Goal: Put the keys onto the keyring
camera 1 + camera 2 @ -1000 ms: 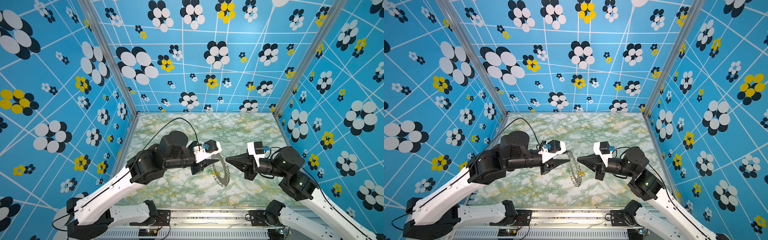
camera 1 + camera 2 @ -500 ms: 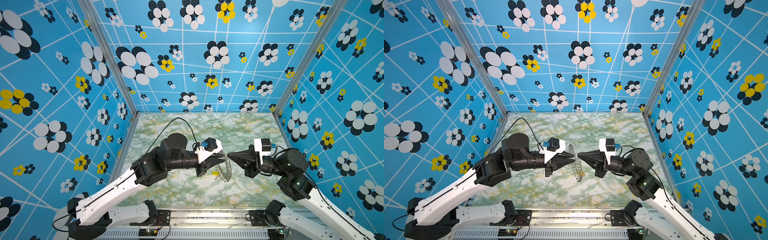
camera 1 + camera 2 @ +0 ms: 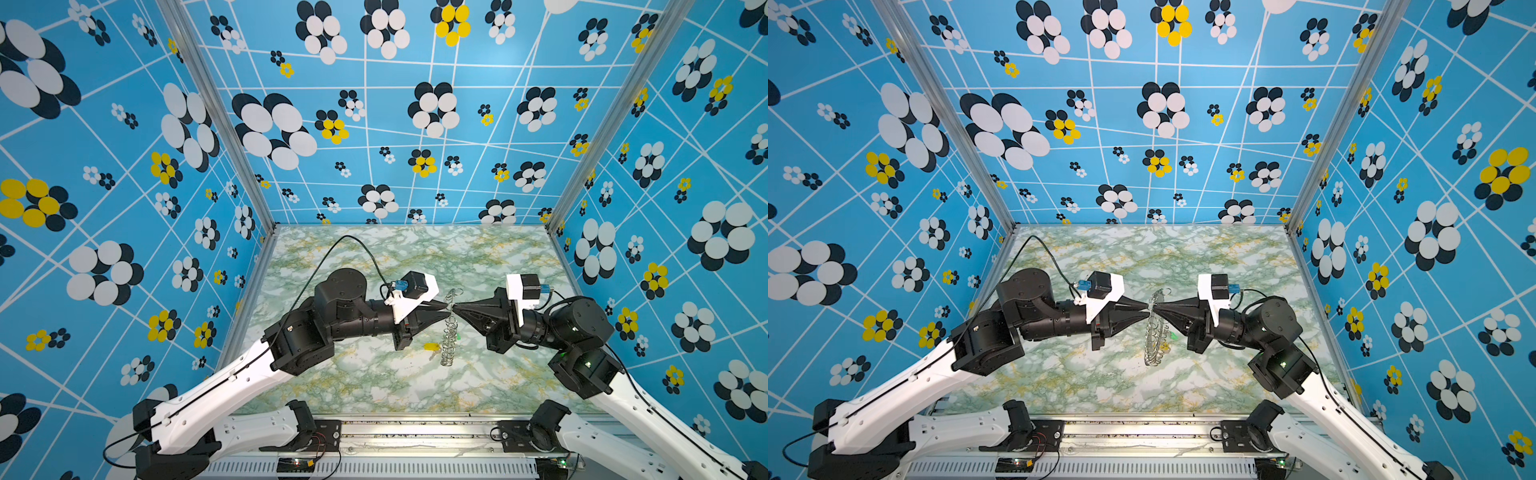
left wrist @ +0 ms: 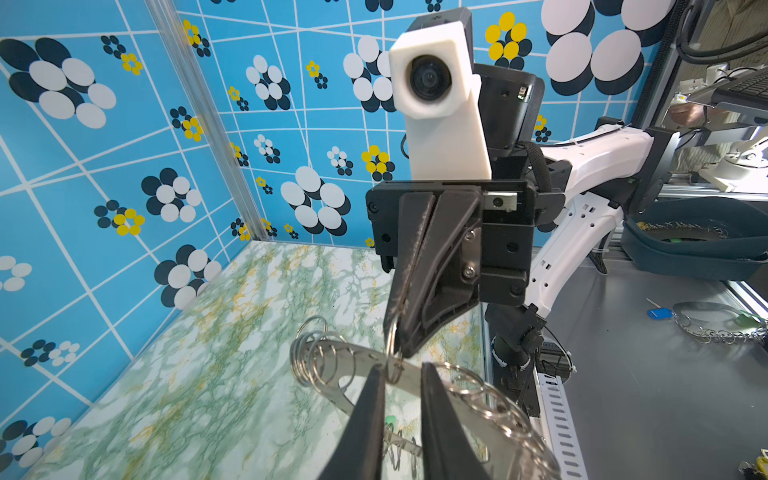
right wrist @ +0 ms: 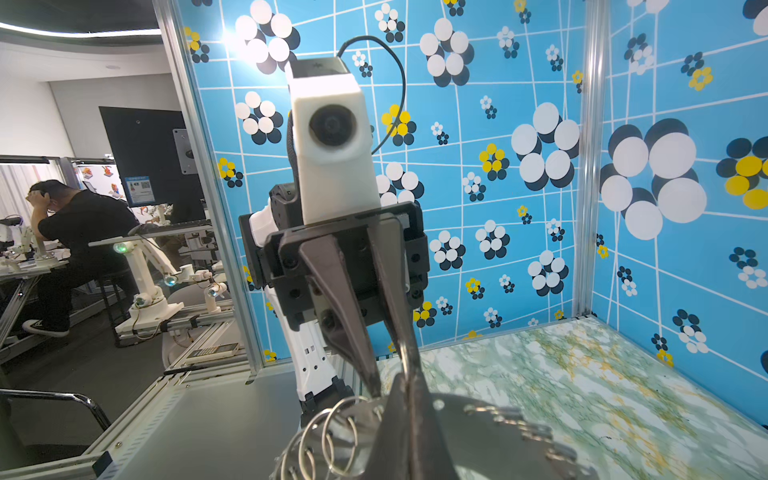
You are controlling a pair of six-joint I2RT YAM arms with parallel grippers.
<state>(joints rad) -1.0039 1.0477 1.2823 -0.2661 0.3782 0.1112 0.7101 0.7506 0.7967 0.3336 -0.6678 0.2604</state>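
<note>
The keyring (image 3: 449, 332) (image 3: 1153, 332) stands on edge above the marble table, held up between my two grippers. My right gripper (image 3: 456, 308) (image 5: 405, 380) is shut on one of its small wire loops (image 4: 395, 336) near the ring's upper rim. My left gripper (image 3: 445, 308) (image 4: 401, 368) faces it from the other side. Its jaws stand a little apart, tips at the ring's flat band (image 4: 478, 409), either side of that loop. The yellow key (image 3: 431, 345) lies on the table left of the ring's lower end. The green key (image 3: 457, 337) (image 4: 390, 420) shows beside the lower half; I cannot tell whether it hangs there.
Blue flowered walls (image 3: 374, 145) close the table (image 3: 374, 386) on three sides. A metal rail (image 3: 415, 428) runs along the front edge. Outside the enclosure a grey bench carries a dark bin (image 4: 685, 249) and another ring with a blue tag (image 4: 660, 312).
Both grippers have risen a little. The keyring has turned from tilted to edge-on. The left jaws have narrowed around the loop.
</note>
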